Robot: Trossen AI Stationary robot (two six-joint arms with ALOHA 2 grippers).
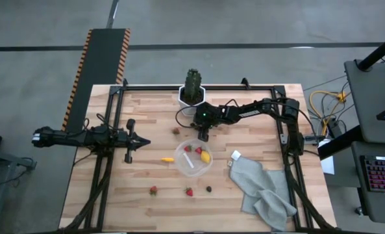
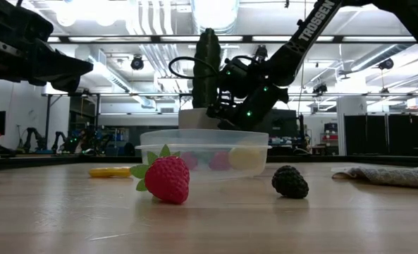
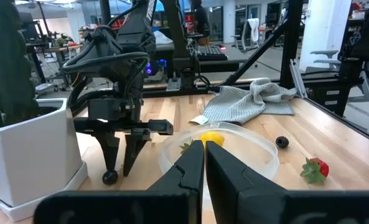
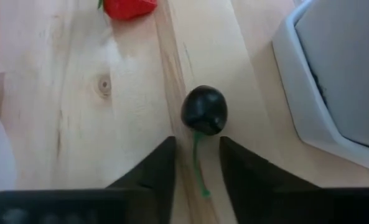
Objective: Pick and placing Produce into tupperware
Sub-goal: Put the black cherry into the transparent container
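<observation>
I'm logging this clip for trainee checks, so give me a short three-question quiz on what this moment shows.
1. True or false: the right pincer is open, just above a dark cherry that lies on the table beside the white pot.
2. What lies in the clear tupperware? A) a cactus B) a yellow lemon and red strawberries C) a grey cloth
3. Fill in: the left pincer, off to the left of the tupperware, is ___ and holds nothing.

Key: 1 true; 2 B; 3 shut.
</observation>
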